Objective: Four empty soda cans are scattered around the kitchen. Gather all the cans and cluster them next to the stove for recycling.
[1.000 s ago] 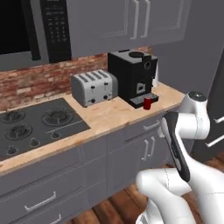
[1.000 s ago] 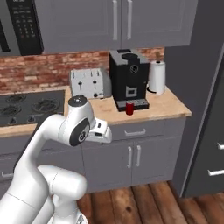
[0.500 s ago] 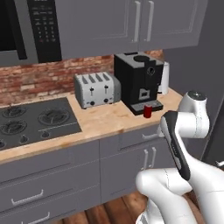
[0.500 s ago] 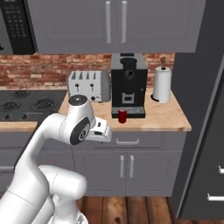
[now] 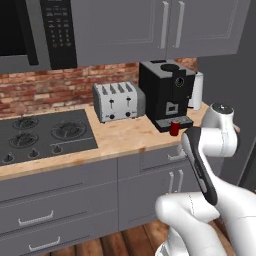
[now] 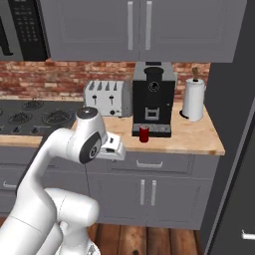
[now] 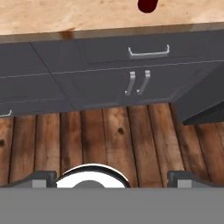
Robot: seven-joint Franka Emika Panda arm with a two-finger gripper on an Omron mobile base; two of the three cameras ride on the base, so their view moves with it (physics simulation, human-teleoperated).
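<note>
— What's the lay of the kitchen, biggest things first?

— A long wooden counter (image 5: 125,137) runs over grey base cabinets (image 6: 149,191), with grey wall cabinets (image 5: 150,25) above and a red brick backsplash (image 5: 50,90) between them; a wood-plank floor (image 7: 109,135) lies below. The stove (image 5: 40,134) is set flat into the counter at the left, black, its round burners and a row of small knobs along the front edge. A dark microwave (image 5: 30,30) hangs above it.

— And on the counter?

— A black coffee machine (image 6: 153,97) stands near the right end; a silver four-slot toaster (image 5: 119,101) sits just beside it, toward the stove; a white paper towel roll (image 6: 193,99) stands upright on the far side of the machine.

— Where's the can?

— One soda can (image 6: 144,133) — red, upright — stands on the counter right in front of the coffee machine's base, well apart from the stove; in the hand view its red body (image 7: 147,5) is cut off at the top edge, above a drawer handle.

— The gripper?

— The gripper (image 7: 111,177) points down at the floor in front of the cabinets; its two tips stand far apart at the bottom corners, nothing between them — jaws spread wide, holding nothing.
</note>
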